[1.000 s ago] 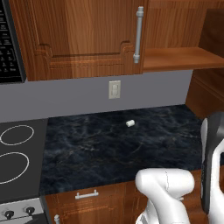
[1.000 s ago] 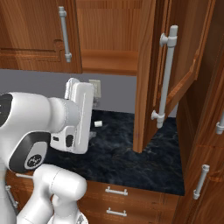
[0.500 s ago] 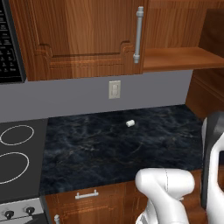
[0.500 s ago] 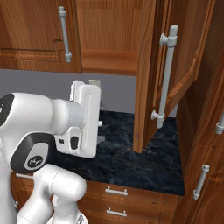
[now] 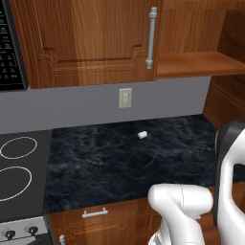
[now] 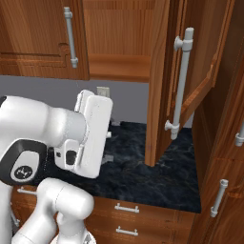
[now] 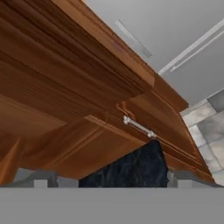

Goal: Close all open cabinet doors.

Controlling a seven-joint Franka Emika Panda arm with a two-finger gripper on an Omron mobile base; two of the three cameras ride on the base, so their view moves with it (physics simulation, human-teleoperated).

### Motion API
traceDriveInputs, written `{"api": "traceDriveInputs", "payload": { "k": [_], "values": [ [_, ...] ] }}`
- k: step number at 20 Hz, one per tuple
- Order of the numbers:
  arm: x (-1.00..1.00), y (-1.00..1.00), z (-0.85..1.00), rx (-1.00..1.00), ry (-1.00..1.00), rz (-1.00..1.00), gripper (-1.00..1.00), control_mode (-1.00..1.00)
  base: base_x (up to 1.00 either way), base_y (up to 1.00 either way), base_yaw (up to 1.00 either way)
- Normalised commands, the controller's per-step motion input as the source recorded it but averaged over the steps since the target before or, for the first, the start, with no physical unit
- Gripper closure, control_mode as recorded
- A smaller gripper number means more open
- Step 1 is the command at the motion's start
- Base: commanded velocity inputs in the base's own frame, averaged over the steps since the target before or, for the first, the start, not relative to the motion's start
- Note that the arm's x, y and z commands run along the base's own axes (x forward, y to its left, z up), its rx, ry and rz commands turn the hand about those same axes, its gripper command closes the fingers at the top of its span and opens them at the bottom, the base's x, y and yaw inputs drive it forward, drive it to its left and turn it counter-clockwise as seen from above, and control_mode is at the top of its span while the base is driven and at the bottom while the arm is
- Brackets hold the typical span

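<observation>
Left base view, closed door: a reddish-brown cabinet door [image 5: 91,40] lies flush with the wall cabinet, its vertical grey bar handle [image 5: 151,38] at its right edge.
Left base view, open compartment: just right of that handle, a bare wooden shelf [image 5: 198,64] is exposed.
Left base view, below: a dark marbled counter [image 5: 129,160] carries a small white cylinder [image 5: 142,135]; a wall outlet [image 5: 125,97] sits on the grey wall, and a stovetop [image 5: 19,172] lies at the left.
Right base view, open door: a second cabinet door [image 6: 190,81] swings out from the wall cabinet over the counter's right end, its long grey handle [image 6: 180,83] facing the camera.
Right base view, arm: the white arm [image 6: 57,138] stands left of the open door and apart from it.
Right base view, drawers: drawer fronts [image 6: 133,217] with small horizontal handles sit under the counter.
Hand view, door: wooden panels appear from below at a tilt, with a grey handle [image 7: 139,127] near centre.
Hand view, gripper: the gripper [image 7: 109,179] shows two finger tips [image 7: 41,178] set wide apart, jaws released, nothing between them.
</observation>
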Motion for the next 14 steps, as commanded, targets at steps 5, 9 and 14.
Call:
{"api": "traceDriveInputs", "payload": {
  "k": [5,9,14],
  "values": [
    [-0.29,-0.22,0.0,0.0,0.0,-0.17,-1.0,-1.0,0.0,0.0,0.0],
    [-0.36,-0.31,0.0,-0.01,-0.06,-0.1,-1.0,-1.0,0.0,0.0,0.0],
    [-0.4,-0.17,0.0,-0.04,-0.19,-0.01,-1.0,-1.0,0.0,0.0,0.0]
  ]
}}
